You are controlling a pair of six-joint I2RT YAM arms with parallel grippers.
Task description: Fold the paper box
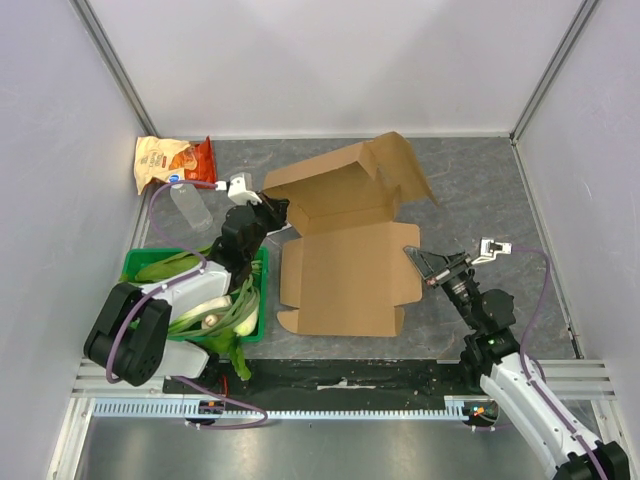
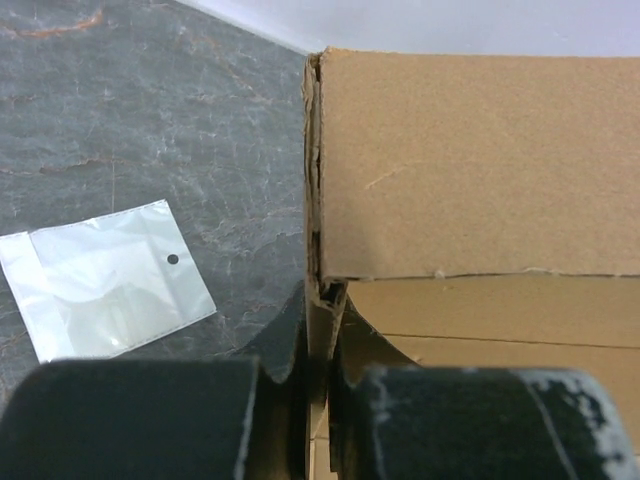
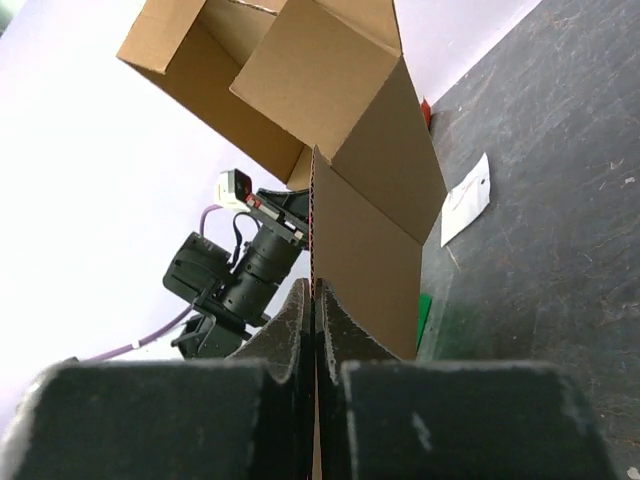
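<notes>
The paper box [image 1: 345,280] is plain brown cardboard in the middle of the table. Its near panel lies flat and its far part [image 1: 340,190] is folded up with flaps raised. My left gripper [image 1: 276,212] is shut on the box's upright left wall; in the left wrist view the cardboard edge [image 2: 470,160] runs between the closed fingers of the gripper [image 2: 322,312]. My right gripper [image 1: 412,256] is shut on the right edge of the flat panel; in the right wrist view this gripper [image 3: 315,297] pinches the thin edge of the box [image 3: 370,200].
A green crate [image 1: 140,266] of vegetables stands at the left under my left arm. An orange-and-tan snack bag [image 1: 172,160] and a clear bottle [image 1: 190,207] lie behind it. A clear plastic sleeve [image 2: 105,277] lies left of the box, also in the right wrist view [image 3: 466,200].
</notes>
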